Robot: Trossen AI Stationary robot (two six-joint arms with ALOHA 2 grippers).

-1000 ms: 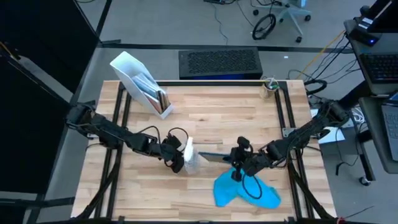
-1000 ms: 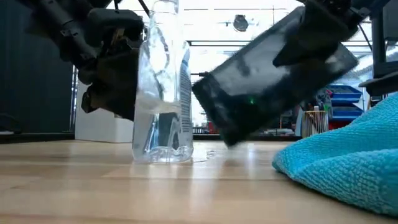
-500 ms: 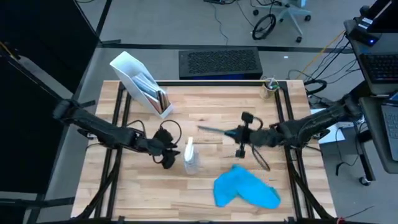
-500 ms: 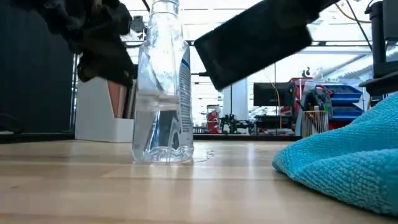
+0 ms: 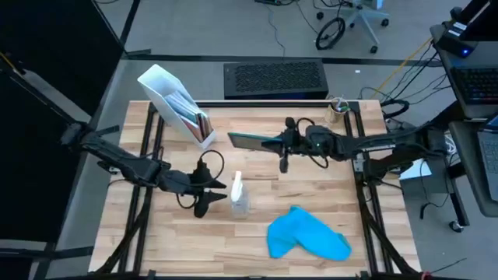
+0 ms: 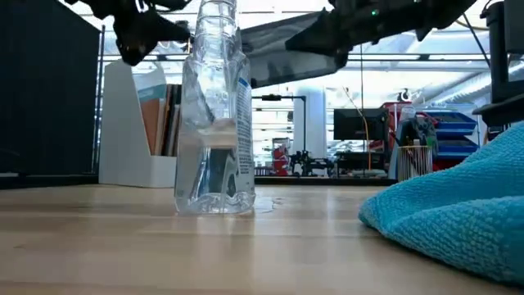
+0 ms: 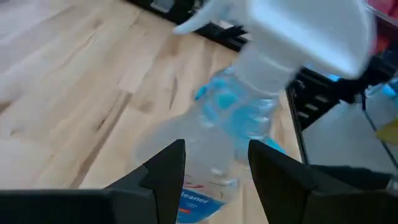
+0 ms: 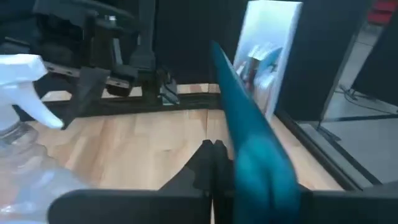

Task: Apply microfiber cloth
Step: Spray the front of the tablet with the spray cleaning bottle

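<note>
The sky-blue microfiber cloth (image 5: 307,237) lies crumpled on the table near the front edge, right of centre, and also fills the right of the low view (image 6: 458,221); no gripper touches it. My right gripper (image 5: 282,148) is shut on the dark tablet (image 5: 253,141), high over the table's far half. My left gripper (image 5: 208,190) stands open just left of the clear spray bottle (image 5: 239,198). The bottle stands upright on its base, and in the left wrist view it (image 7: 249,118) shows beyond the spread fingers. My right gripper pinches the tablet between its two fingers at its right-hand end (image 8: 231,149). The fingers (image 8: 208,158) come in about level from the table's right. The tablet is lifted clear of the table, tilted, and reaches out leftward from the hold (image 6: 286,53).
A white file holder (image 5: 177,105) with papers stands at the far left of the table. A small cup (image 5: 337,109) sits at the far right corner. A black box (image 5: 274,79) lies beyond the far edge. Bare wood lies between the bottle and the holder.
My right gripper has carried the tablet up from beside the cloth toward the far edge, and the tablet has tipped from steep to nearly level. My left gripper has drawn back from the bottle toward the left and risen. The bottle stays upright where it was.
</note>
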